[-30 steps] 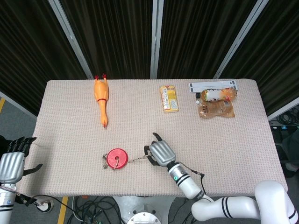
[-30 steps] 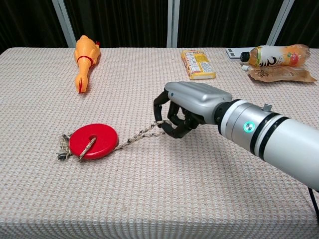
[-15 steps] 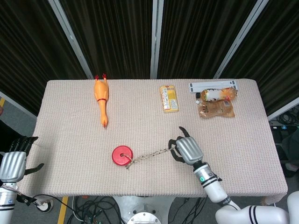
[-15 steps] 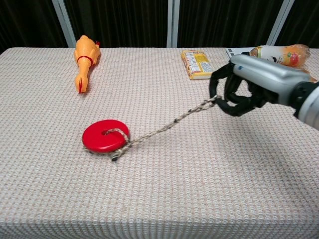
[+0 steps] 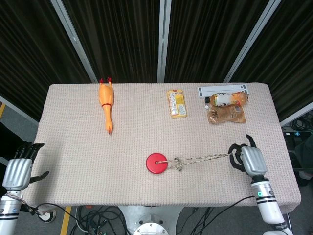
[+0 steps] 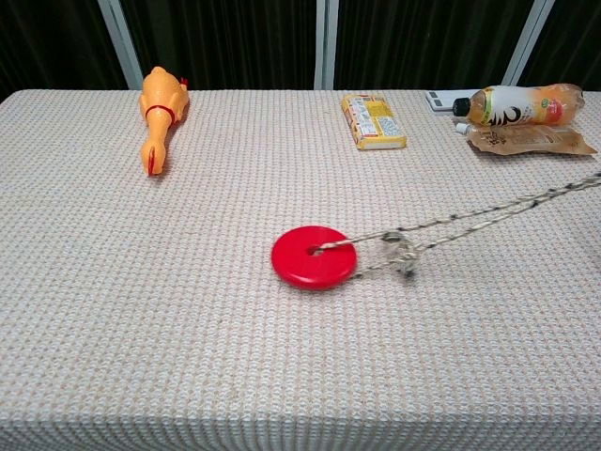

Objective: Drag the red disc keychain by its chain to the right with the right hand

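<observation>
While your right hand point(image 5: 243, 159) pinches the chain point(image 5: 205, 158) at the table's point(image 5: 73, 147) four o'clock, one red disc point(image 5: 157, 163) lies near six. Your left hand point(image 5: 17, 169), off the nine o'clock edge, holds nothing, fingers apart.

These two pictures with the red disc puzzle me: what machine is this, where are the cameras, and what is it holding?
It is a robot with two arms, each ending in a metal hand, steered by a person. The head view looks down on the table from above; the chest view looks across it from lower down. The right hand pinches the end of a chain stretched tight to a red disc keychain, which it drags to its right. That hand is out of the chest view. The left hand hangs off the table's left edge, fingers spread, holding nothing. At the far side lie a rubber chicken, a yellow snack packet, a drink bottle and a brown pouch.
</observation>
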{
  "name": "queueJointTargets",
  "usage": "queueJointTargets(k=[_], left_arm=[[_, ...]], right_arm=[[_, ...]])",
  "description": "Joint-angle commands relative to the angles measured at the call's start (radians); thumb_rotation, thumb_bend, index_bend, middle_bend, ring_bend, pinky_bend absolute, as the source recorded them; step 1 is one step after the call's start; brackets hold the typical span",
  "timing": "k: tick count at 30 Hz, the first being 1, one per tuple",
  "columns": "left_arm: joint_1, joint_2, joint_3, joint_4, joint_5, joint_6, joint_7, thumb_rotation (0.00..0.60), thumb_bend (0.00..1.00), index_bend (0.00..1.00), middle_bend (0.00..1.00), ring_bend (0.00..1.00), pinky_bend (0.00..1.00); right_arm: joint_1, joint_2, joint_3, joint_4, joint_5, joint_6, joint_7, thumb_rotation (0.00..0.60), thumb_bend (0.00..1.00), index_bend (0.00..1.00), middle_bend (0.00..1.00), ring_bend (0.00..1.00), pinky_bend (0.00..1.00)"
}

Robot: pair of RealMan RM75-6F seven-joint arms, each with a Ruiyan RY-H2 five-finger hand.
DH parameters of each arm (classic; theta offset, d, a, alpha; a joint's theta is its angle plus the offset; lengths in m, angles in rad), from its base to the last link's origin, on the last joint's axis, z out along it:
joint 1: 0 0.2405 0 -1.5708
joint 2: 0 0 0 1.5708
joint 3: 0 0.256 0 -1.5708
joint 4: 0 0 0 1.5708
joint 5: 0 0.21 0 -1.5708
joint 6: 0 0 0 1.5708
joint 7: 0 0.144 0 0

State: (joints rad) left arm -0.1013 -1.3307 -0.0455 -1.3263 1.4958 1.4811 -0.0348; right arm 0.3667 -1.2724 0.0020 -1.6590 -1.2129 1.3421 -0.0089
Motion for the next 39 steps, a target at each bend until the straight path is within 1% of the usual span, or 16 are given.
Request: queueJointTargets(k=[1,6,12,18,24,27,30,32,35,39], left_arm=[[-0.002,0.002,0.001,-0.008,0.0,-0.002,0.01,0.6,0.02,0.17,0.17,0.1,0.14],[-0.002,0.007,0.002,-0.021,0.0,-0.001,0.025,0.6,0.02,0.17,0.17,0.1,0.14],[-0.003,0.009,0.003,-0.033,0.0,-0.005,0.039,0.6,0.02,0.17,0.17,0.1,0.14],[-0.006,0.009,0.004,-0.036,-0.001,-0.008,0.044,0.6,0.02,0.17,0.17,0.1,0.14],[-0.006,0.011,0.004,-0.037,-0.003,-0.01,0.047,0.6,0.02,0.17,0.17,0.1,0.14],[-0.006,0.012,0.003,-0.04,-0.004,-0.009,0.05,0.6,0.02,0.17,0.17,0.1,0.14],[-0.007,0.013,0.005,-0.041,-0.004,-0.012,0.051,0.6,0.02,0.17,0.17,0.1,0.14],[-0.01,0.012,0.005,-0.042,-0.003,-0.015,0.052,0.6,0.02,0.17,0.17,0.1,0.14],[-0.011,0.009,0.005,-0.041,-0.003,-0.017,0.052,0.6,0.02,0.17,0.17,0.1,0.14],[-0.012,0.006,0.005,-0.039,-0.002,-0.015,0.051,0.6,0.02,0.17,0.17,0.1,0.14]], right_arm=[[-0.063,0.038,0.015,0.07,0.036,0.021,0.087,0.6,0.66,1.0,0.95,0.46,0.0],[-0.116,0.068,0.054,0.137,0.076,0.021,0.192,0.6,0.66,1.0,0.95,0.46,0.0],[-0.154,0.091,0.112,0.206,0.118,0.01,0.282,0.6,0.66,1.0,0.95,0.46,0.0],[-0.169,0.1,0.169,0.267,0.164,-0.033,0.342,0.6,0.66,1.0,0.95,0.46,0.0],[-0.178,0.093,0.221,0.327,0.211,-0.07,0.377,0.6,0.66,1.0,0.95,0.46,0.0],[-0.189,0.094,0.253,0.341,0.245,-0.081,0.397,0.6,0.66,1.0,0.95,0.46,0.0],[-0.196,0.098,0.271,0.35,0.254,-0.091,0.409,0.6,0.66,1.0,0.95,0.46,0.0],[-0.196,0.1,0.276,0.342,0.241,-0.092,0.407,0.6,0.66,1.0,0.95,0.46,0.0],[-0.182,0.101,0.274,0.301,0.188,-0.082,0.386,0.6,0.66,1.0,0.95,0.46,0.0],[-0.127,0.103,0.28,0.168,0.066,-0.054,0.322,0.6,0.66,1.0,0.95,0.46,0.0]])
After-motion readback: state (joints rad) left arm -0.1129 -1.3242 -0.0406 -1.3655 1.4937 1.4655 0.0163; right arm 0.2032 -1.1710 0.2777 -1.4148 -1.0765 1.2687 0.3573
